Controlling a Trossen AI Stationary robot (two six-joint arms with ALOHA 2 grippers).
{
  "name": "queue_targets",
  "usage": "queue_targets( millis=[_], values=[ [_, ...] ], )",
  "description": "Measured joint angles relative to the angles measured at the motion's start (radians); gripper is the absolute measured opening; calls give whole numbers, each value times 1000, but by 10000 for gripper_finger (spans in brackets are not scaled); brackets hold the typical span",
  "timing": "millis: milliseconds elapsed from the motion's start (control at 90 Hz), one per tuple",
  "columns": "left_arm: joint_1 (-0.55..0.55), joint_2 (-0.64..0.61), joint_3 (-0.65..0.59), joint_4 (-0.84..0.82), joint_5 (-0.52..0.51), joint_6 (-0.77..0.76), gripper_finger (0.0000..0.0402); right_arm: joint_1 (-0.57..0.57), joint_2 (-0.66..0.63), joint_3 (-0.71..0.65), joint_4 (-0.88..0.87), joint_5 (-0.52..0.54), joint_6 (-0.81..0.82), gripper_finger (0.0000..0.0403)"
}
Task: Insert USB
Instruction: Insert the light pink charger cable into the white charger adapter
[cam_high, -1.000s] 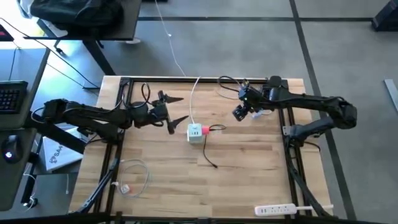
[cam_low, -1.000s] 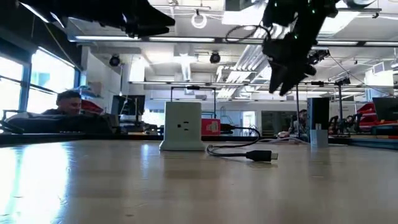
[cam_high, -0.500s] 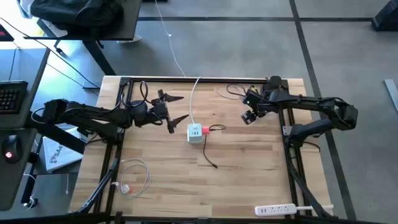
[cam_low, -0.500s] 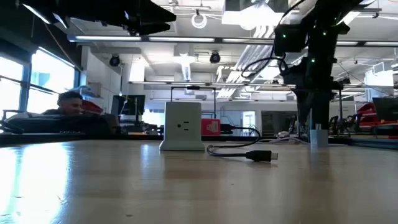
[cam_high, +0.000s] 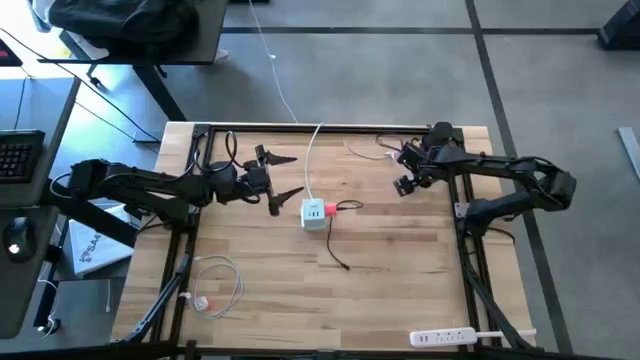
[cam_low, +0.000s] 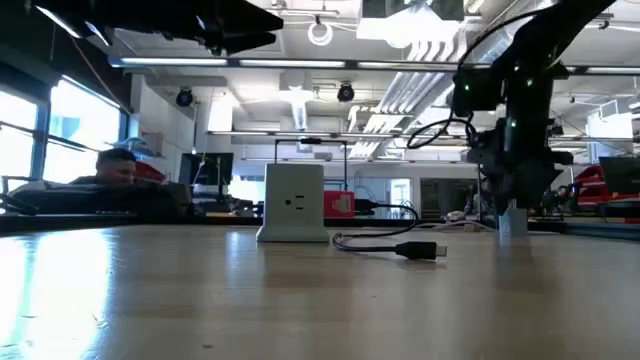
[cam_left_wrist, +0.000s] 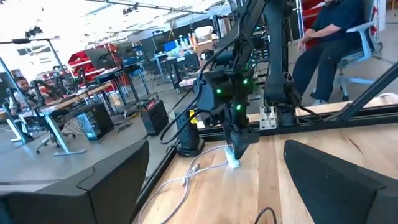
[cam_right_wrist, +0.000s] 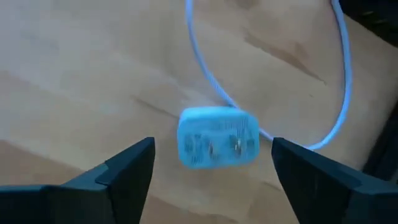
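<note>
We find the right gripper (cam_right_wrist: 211, 171), fingers spread, has dropped over a silvery-blue plug (cam_right_wrist: 218, 137) well right of the white charger cube (cam_high: 314, 214) (where the small red-pink USB (cam_high: 329, 208) already sits), left gripper (cam_high: 283, 178) released beside it.

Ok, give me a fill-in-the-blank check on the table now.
The right arm's jaws stand ___ either side of the pale-blue plug on a white cable.
The small red-pink USB plug lies next to the ___ charger cube.
The left arm waits on the cube's ___ in the high view.
Missing: open; white; left.
</note>
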Motion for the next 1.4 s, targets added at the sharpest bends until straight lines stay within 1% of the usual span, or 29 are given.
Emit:
queue_targets(
  millis=[89, 222, 333, 511, 644, 867, 1033, 1156, 1278, 1400],
  values=[
    [9, 0, 0, 1, 0, -1, 353, -10, 0, -20, 61, -33, -1, 286],
    [24, 0, 0, 9, 3, -1, 353, -22, 0, -41, 68, -30, 7, 286],
    [37, 0, 0, 25, 33, -1, 353, -25, 0, -60, 93, -29, 9, 286],
    [59, 0, 0, 73, 80, 7, 353, -22, 0, -87, 198, -29, -10, 284],
    [76, 0, 0, 77, 87, 16, 353, -20, 0, -89, 207, -28, -27, 267],
    [105, 0, 0, 85, 87, 12, 353, -20, 0, -90, 164, -33, -27, 232],
    [116, 16, 0, 136, 110, -5, 353, -20, 0, -90, 147, -30, -53, 213],
    [117, 64, 0, 193, 141, -9, 353, -19, 0, -90, 162, -24, -77, 186],
    [120, 151, 0, 251, 148, 60, 353, -19, 0, -88, 163, -23, -111, 156],
    [133, 262, 0, 337, 150, 56, 353, -13, 0, -57, 120, -46, -141, 155]
  ],
)
